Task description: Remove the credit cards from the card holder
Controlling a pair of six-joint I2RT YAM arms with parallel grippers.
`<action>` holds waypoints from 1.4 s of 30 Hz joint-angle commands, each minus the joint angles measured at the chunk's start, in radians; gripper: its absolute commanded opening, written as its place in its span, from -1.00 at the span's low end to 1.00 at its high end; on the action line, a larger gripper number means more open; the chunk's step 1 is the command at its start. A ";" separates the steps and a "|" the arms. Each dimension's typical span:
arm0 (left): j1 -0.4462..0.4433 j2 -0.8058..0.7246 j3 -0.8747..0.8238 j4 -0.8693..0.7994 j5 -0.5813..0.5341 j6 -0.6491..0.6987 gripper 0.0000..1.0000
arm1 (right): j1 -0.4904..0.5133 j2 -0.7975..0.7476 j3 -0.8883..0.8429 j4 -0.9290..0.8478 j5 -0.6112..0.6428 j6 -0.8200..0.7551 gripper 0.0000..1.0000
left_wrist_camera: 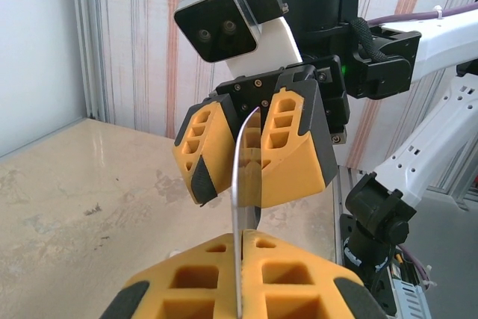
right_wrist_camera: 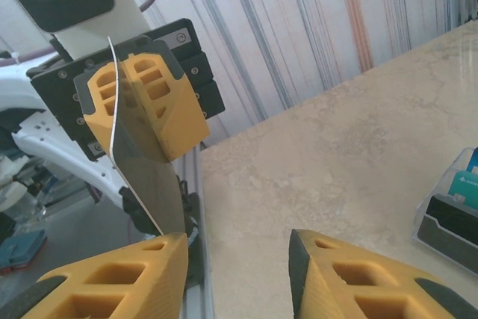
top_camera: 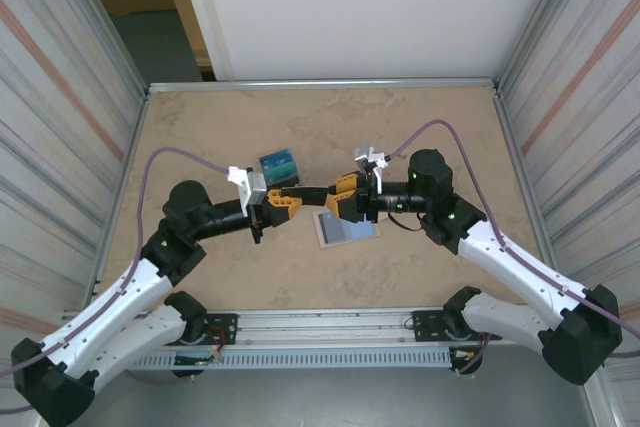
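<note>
A dark, glossy credit card (left_wrist_camera: 237,184) hangs upright in the air between the two arms. My left gripper (left_wrist_camera: 240,240) is shut on its near edge. The card's far end reaches the left yellow finger (left_wrist_camera: 203,156) of my right gripper (left_wrist_camera: 250,184), whose jaws stand apart. In the right wrist view the card (right_wrist_camera: 142,177) runs down beside the left finger of the right gripper (right_wrist_camera: 237,240). The card holder (top_camera: 278,162), a clear stand with teal cards in it, sits on the table behind the left gripper (top_camera: 290,197).
A flat blue-grey rectangle with a pale edge (top_camera: 348,227) lies on the table just below the right gripper (top_camera: 335,199). The clear holder (right_wrist_camera: 448,218) sits at the right edge of the right wrist view. Corrugated walls close in the beige table (top_camera: 200,127) on both sides.
</note>
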 commanded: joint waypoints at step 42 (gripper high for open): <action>-0.006 0.059 -0.006 0.103 0.086 -0.082 -1.00 | 0.064 0.105 0.049 0.132 -0.103 0.010 -0.80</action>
